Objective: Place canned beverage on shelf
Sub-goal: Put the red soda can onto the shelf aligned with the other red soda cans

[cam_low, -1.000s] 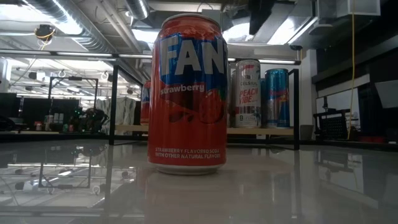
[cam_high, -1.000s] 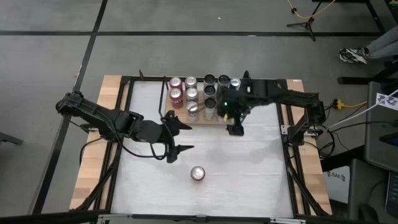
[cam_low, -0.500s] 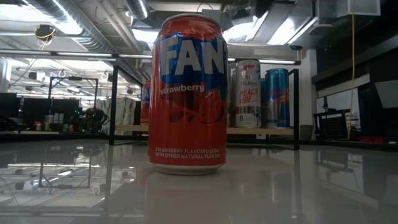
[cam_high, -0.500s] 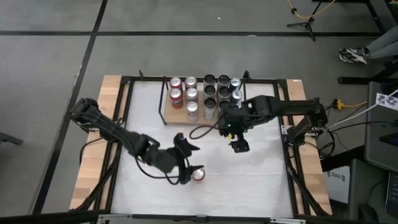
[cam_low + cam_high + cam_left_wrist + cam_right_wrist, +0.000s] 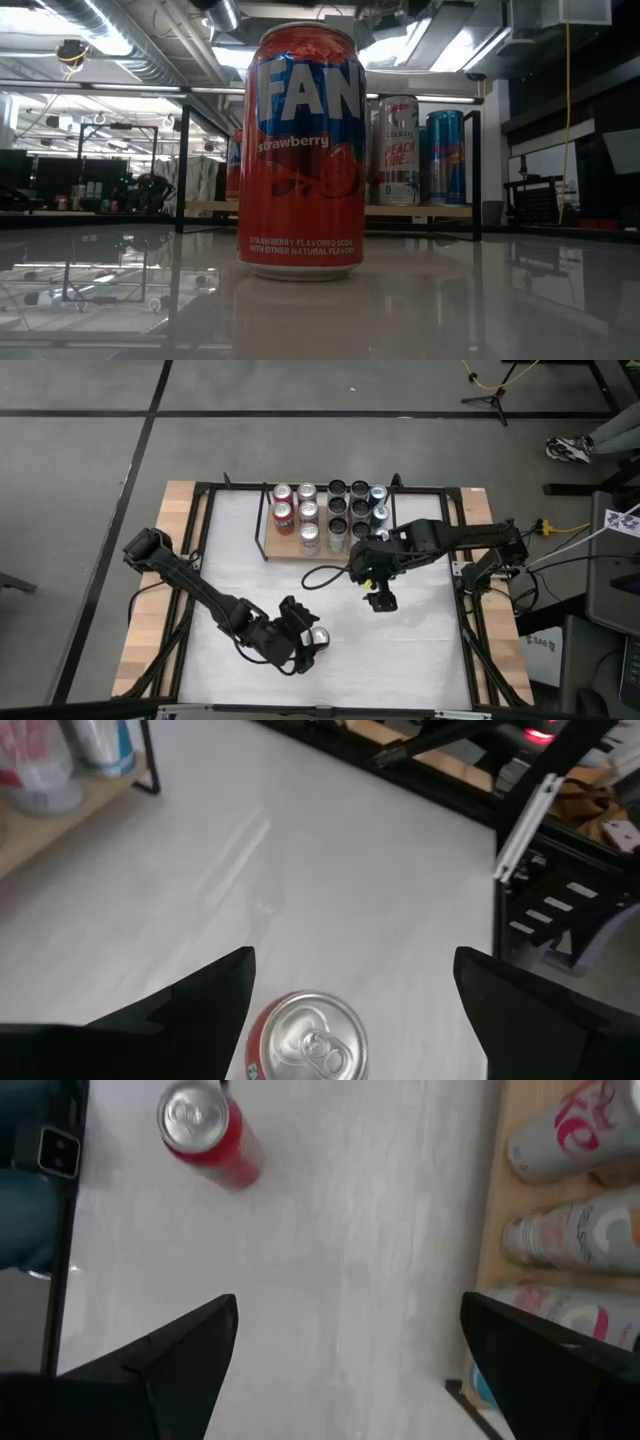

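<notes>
Reaching toward the lower middle of the high view, my left gripper [image 5: 306,648] sits right at the red can [image 5: 319,639], its fingers [image 5: 200,1005] spread wide with the can's silver top [image 5: 309,1036] showing between them; I cannot tell whether either finger touches it. The can stands upright on the white table [image 5: 420,650], well apart from the shelf [image 5: 287,548], which lies at the upper middle of the high view. In the low view the red can [image 5: 301,150] fills the centre of the frame, with the shelf [image 5: 420,210] behind it carrying a row of other cans [image 5: 398,150]. My right gripper [image 5: 378,598] hangs over the table just below the shelf's lower right corner, right of centre in the high view, its fingers [image 5: 170,1360] parted and nothing between them. From that wrist the red can [image 5: 205,1135] shows far off, and the shelf's cans [image 5: 570,1240] lie along one edge.
</notes>
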Motion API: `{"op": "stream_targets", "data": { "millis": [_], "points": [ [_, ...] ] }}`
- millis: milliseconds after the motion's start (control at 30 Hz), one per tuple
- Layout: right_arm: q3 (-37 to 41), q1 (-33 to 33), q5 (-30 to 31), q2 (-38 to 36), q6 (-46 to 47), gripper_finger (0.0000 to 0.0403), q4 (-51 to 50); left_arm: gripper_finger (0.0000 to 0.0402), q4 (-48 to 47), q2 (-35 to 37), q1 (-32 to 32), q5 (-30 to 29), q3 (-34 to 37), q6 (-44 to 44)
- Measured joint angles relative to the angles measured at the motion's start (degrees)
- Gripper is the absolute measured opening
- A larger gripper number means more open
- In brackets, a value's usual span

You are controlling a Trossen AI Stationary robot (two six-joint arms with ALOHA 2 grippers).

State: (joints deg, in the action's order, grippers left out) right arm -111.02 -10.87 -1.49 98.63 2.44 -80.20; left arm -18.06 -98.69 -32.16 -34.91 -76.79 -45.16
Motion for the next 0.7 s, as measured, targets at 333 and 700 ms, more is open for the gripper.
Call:
{"op": "stream_targets", "data": {
  "millis": [333, 700],
  "points": [
    [0.00, 0.00, -0.01, 0.00, 0.15, 0.0379, 2.58, 0.0334, -0.39, -4.98, -0.19, -1.87, 0.00, -1.25],
    [0.00, 0.00, -0.01, 0.00, 0.13, 0.0379, 2.58, 0.0334, -1.05, -5.21, -2.59, -8.49, 0.00, -1.04]
  ]
}}
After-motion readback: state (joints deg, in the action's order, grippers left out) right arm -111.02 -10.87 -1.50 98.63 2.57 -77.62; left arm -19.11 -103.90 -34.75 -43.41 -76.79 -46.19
